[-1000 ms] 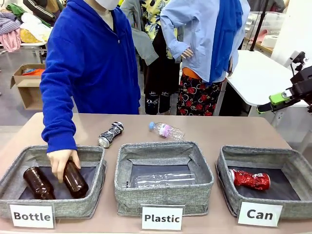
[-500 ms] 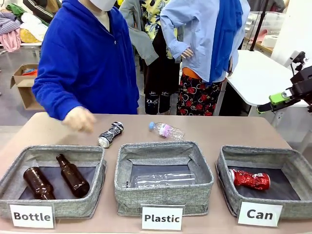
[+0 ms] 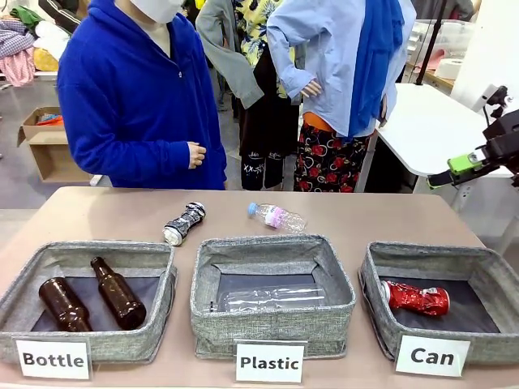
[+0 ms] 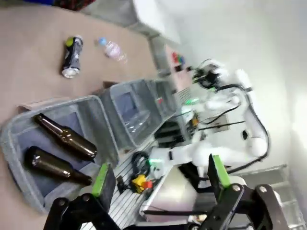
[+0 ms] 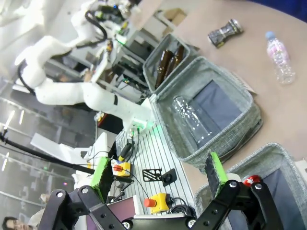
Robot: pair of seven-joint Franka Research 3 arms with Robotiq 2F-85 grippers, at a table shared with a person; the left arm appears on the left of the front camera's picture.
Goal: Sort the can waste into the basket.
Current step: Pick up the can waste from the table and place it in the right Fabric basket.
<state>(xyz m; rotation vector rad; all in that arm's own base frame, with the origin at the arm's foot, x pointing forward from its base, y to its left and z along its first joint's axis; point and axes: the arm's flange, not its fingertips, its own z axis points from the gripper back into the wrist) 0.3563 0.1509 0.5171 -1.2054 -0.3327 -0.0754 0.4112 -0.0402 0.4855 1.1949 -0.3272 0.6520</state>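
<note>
Can waste — two pieces. Left fingers [image 4: 101, 178] spread, empty; right fingers [image 5: 215, 168] spread, empty. Red can [image 3: 415, 298] lies inside the basket [image 3: 381, 324] labelled "Can"; black-and-silver can [image 3: 184, 223] lies on the tabletop [image 3: 365, 215] just behind the "Bottle" bin [image 3: 154, 271] — well apart from the basket.

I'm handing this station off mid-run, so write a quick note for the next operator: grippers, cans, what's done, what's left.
Left gripper: open, empty.
Right gripper: open, empty, raised off the table's right side.
Red can: lying inside the Can basket.
Black-and-silver can: on the table behind the Bottle bin, outside every bin.
Person's hand: held at the body, off the table.
Done: one can sorted.
Left: pick up the black-and-silver can and drop it in the Can basket.
</note>
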